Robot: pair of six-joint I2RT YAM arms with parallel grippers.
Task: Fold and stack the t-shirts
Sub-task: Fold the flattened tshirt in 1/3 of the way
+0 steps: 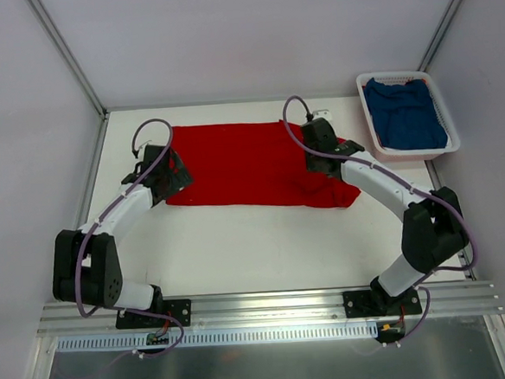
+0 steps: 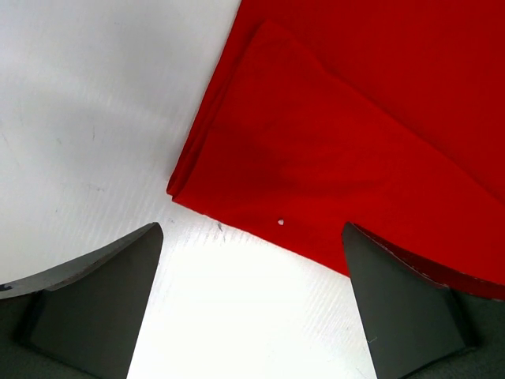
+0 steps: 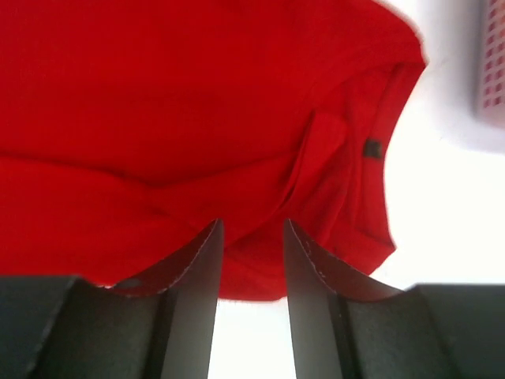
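The red t-shirt [image 1: 242,164] lies folded into a long band across the middle of the table. My left gripper [image 1: 178,173] hovers at its left end, jaws wide open and empty, with the shirt's folded corner [image 2: 355,134] just ahead of the fingertips [image 2: 95,292]. My right gripper [image 1: 312,151] is over the shirt's right end, where the collar and a sleeve bunch up [image 3: 347,158]. Its fingers [image 3: 197,260] stand partly apart above the cloth [image 3: 158,118], with nothing pinched between them. The blue t-shirt [image 1: 408,113] lies crumpled in the basket.
The white slatted basket [image 1: 415,154] stands at the back right corner; its edge [image 3: 493,71] shows in the right wrist view. Grey walls and metal posts enclose the table on three sides. Bare white tabletop [image 1: 257,250] runs between the shirt and the arm bases.
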